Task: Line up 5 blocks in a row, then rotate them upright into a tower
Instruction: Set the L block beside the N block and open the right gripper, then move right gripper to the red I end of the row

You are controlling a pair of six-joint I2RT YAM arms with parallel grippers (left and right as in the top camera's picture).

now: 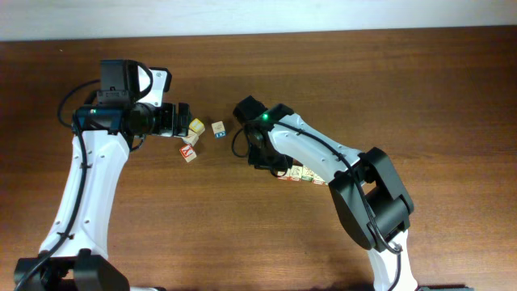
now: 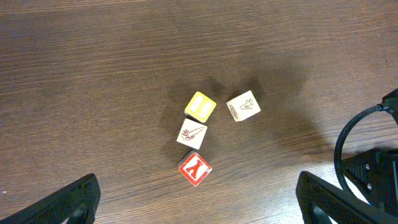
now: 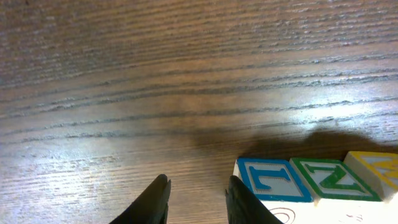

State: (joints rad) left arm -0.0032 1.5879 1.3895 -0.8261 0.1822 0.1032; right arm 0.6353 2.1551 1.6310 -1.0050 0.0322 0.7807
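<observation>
Jaws of the right gripper (image 3: 196, 202) stand narrow, a small gap between them and nothing gripped. The row of blocks (image 3: 311, 180) lies outside them at three o'clock, its blue-edged end block (image 3: 272, 179) just beside one finger. Left gripper (image 2: 196, 196) gapes wide, four loose cubes (image 2: 192, 133) at twelve o'clock, none held.

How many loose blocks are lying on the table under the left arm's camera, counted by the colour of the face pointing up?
Yellow-topped block: 1
Red Y block: 1
Pale-topped blocks with line drawings: 2
Total: 4
</observation>
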